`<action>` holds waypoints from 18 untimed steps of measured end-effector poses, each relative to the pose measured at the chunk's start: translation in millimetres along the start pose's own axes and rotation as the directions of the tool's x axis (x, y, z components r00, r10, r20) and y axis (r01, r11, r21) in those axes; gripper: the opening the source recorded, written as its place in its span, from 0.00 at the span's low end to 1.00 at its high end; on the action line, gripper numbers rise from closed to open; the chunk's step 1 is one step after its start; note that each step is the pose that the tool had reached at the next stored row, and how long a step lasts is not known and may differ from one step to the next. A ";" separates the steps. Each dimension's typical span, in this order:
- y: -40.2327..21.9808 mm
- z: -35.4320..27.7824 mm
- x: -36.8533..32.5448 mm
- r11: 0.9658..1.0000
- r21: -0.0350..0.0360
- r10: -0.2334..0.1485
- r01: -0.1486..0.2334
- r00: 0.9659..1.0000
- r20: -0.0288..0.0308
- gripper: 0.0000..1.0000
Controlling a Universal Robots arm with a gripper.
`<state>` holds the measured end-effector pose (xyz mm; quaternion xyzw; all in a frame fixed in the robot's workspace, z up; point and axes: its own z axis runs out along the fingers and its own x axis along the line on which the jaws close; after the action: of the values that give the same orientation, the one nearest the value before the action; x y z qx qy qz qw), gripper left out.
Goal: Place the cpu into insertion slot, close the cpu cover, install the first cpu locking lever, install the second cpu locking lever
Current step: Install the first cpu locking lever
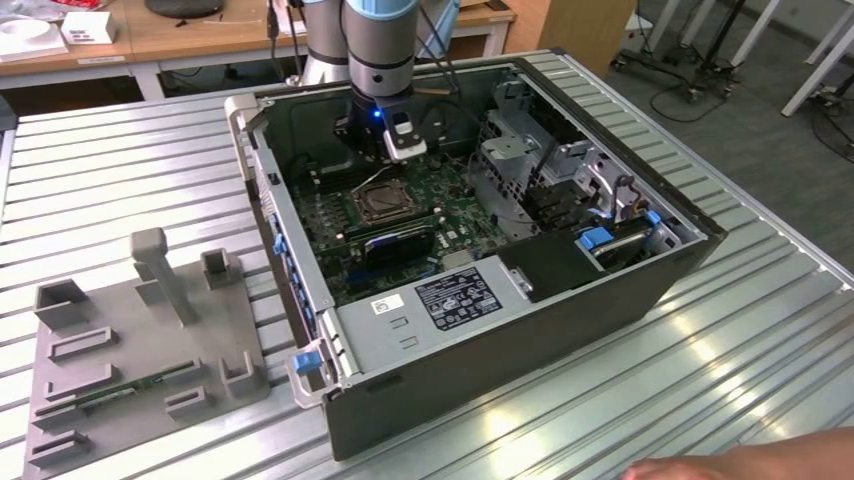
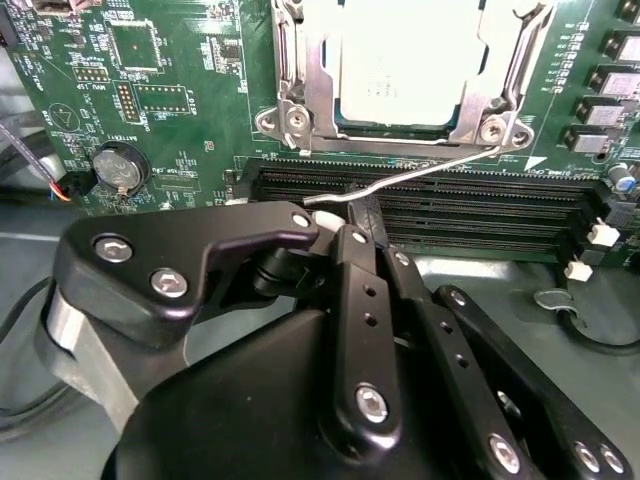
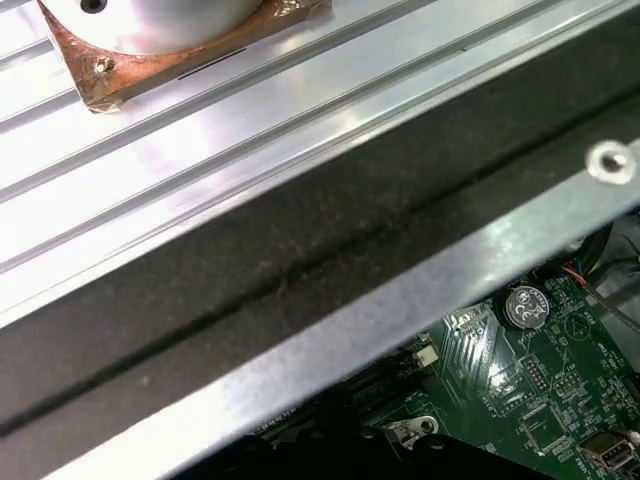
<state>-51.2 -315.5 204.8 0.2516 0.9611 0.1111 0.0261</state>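
Observation:
In the second wrist view the silver-topped cpu [image 2: 400,60] lies in the insertion slot. The cpu cover [image 2: 300,70] is folded down around it as a silver frame. A thin wire locking lever [image 2: 430,165] runs from the cover's corner, and its free end rests against my black gripper [image 2: 365,215]. The fingers stand together, right at the lever's bent end. In the exterior view the gripper [image 1: 400,150] hangs inside the open computer case, just behind the insertion slot [image 1: 378,202].
Long black memory slots [image 2: 450,200] and a coin battery [image 2: 115,165] flank the lever. A grey drive cage [image 1: 514,150] and power supply [image 1: 441,300] crowd the case. A grey fixture tray [image 1: 134,330] lies at the exterior view's left; a hand [image 1: 747,465] shows at the lower right edge.

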 end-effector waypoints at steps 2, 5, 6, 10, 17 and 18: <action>0.8 -3.2 0.0 1.000 0.000 0.000 0.000 1.000 0.000 0.11; 2.8 -11.3 0.1 1.000 0.000 0.000 0.000 1.000 0.000 0.11; 3.6 -14.4 0.1 1.000 0.000 0.000 0.000 1.000 0.000 0.11; 7.2 -28.3 0.4 1.000 0.000 0.000 0.000 1.000 0.000 0.11; 9.7 -41.3 1.4 1.000 -0.002 0.000 0.000 1.000 0.001 0.11; 8.8 -41.5 2.2 1.000 -0.002 0.000 0.000 1.000 0.002 0.11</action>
<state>-53.4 -315.3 247.2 0.2515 0.9610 0.1120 0.0272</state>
